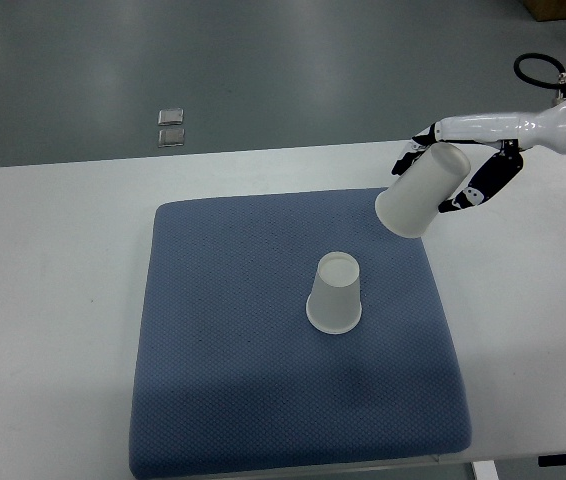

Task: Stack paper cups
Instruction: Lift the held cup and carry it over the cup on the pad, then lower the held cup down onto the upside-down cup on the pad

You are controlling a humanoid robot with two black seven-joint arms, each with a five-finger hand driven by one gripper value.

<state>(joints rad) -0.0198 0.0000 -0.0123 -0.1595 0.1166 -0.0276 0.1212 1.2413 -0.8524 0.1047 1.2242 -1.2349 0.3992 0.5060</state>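
**cupwatcher:** Top view question — what are the fingers [476, 190] actually doing on that right hand [463, 165]?

**benchlurker:** Wrapped around a white paper cup [424, 192], black-tipped fingers curled along its upper side and another set showing past its right edge. So it's gripping the cup, no doubt there. The cup is tilted, its wide open end pointing down-left and the narrow base tucked up into the palm. It's lifted off the surface, hanging over the far right corner of the blue mat [223, 370].

**cupwatcher:** And the arm?

**benchlurker:** White forearm [508, 127] comes in from the right edge, roughly level, with a black cable [535, 70] looping behind it near the top right. Left arm isn't anywhere in the shot.

**cupwatcher:** Where's the other cup?

**benchlurker:** Second paper cup [335, 292] sits upside down near the middle of the mat — narrow base up, wide rim flat on the fabric. It's well apart from the held one, down and to the left of it. Nothing is touching it.

**cupwatcher:** Anything else around?

**benchlurker:** Mat lies on a white table [53, 300], which it covers only the middle of. Beyond the far edge of the table, on the grey floor [263, 60], there are two small square plates [172, 126] sitting just beside each other. Can't tell what they are at this size.
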